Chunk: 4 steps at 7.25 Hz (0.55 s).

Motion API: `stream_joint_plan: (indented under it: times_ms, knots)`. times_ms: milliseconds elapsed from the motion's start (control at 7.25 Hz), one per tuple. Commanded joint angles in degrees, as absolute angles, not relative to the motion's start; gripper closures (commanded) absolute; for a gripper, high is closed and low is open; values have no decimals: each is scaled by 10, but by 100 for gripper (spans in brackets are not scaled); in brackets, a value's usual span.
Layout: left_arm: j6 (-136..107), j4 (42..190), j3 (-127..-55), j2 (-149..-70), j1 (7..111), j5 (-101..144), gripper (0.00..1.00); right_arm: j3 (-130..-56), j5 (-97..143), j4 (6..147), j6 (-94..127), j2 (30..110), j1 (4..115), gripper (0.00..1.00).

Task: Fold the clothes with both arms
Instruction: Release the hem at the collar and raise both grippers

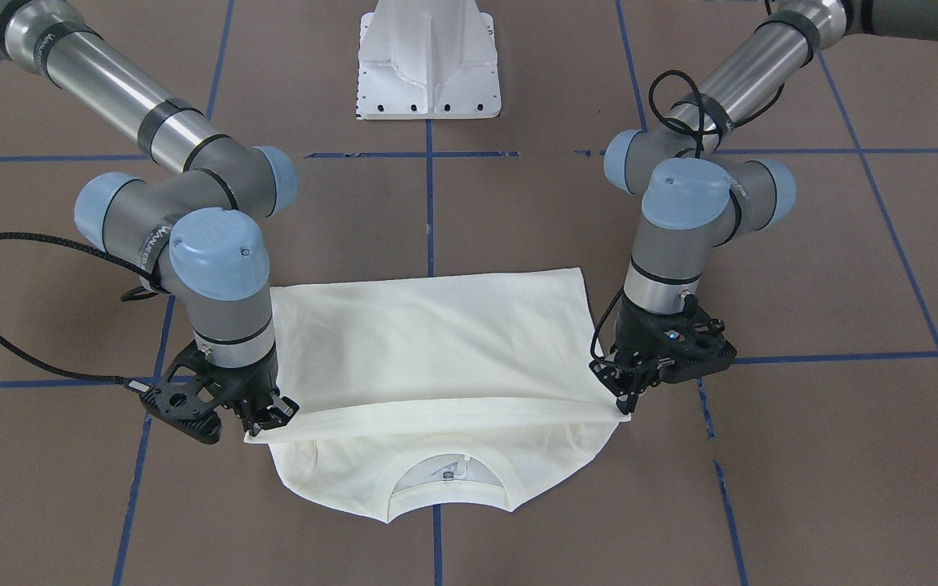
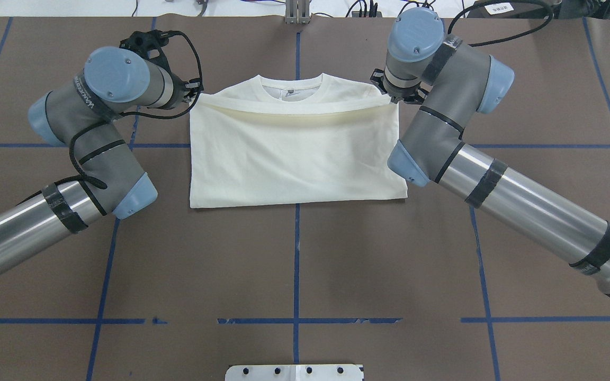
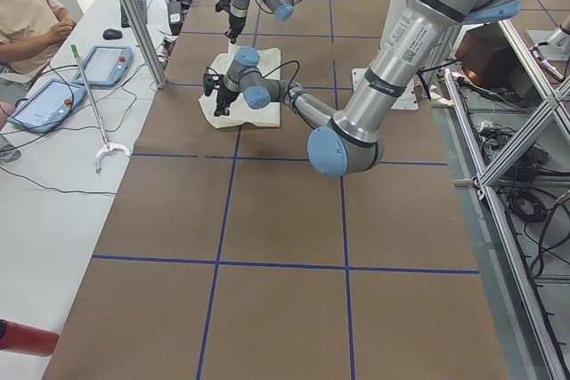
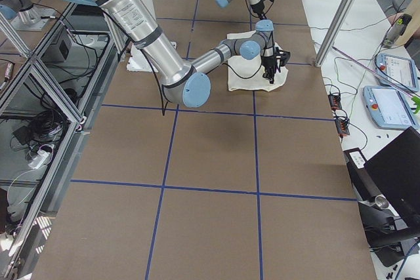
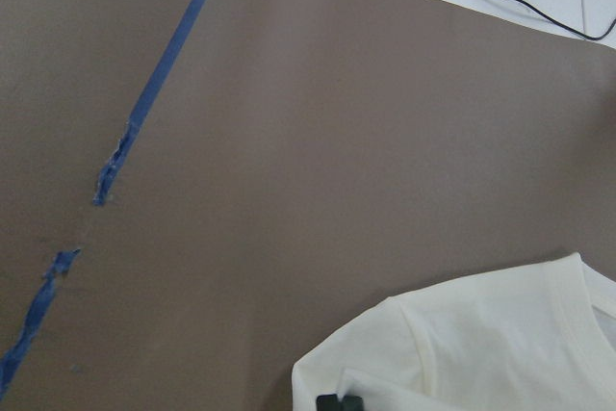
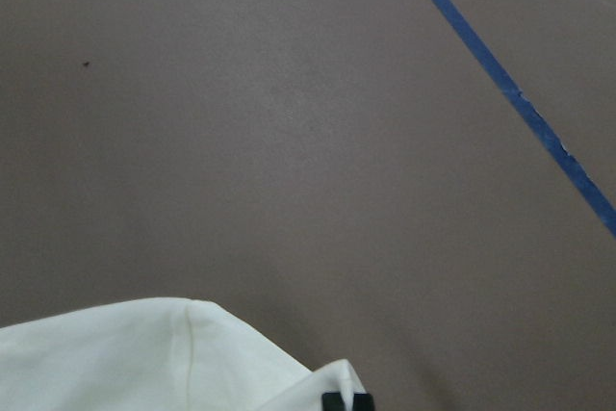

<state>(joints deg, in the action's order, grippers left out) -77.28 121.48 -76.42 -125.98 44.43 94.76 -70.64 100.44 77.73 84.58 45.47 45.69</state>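
Note:
The cream shirt (image 1: 436,342) lies plain side up on the brown table, with its lower part folded over toward the collar (image 2: 290,80). The folded edge runs taut between my two grippers, just short of the collar. My left gripper (image 1: 625,407) is shut on that edge's corner at the shirt's (image 2: 294,153) left side. My right gripper (image 1: 269,422) is shut on the opposite corner. In the overhead view both wrists hide most of the fingers. The left wrist view shows a shirt (image 5: 481,344) shoulder at the bottom, and the right wrist view shows the shirt's (image 6: 144,363) other shoulder.
The white pedestal base (image 1: 430,65) stands behind the shirt at the robot's side. Blue tape lines (image 2: 296,254) cross the brown table. Beside the table's far edge a person (image 3: 27,15) sits by control tablets (image 3: 44,104) and cables.

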Motion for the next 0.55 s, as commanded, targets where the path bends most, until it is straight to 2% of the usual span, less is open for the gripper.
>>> stream_joint_plan:
  times_ms: [0, 138, 414]
  knots:
    - [-773, 1246, -719, -1274, 444, 934, 100, -668, 1005, 735, 844, 449, 457, 100]
    - [-773, 1247, -708, -1281, 444, 934, 80, -664, 1005, 735, 843, 449, 456, 97]
    - [-773, 1276, -708, -1276, 446, 936, 72, -672, 1005, 733, 845, 445, 456, 74]
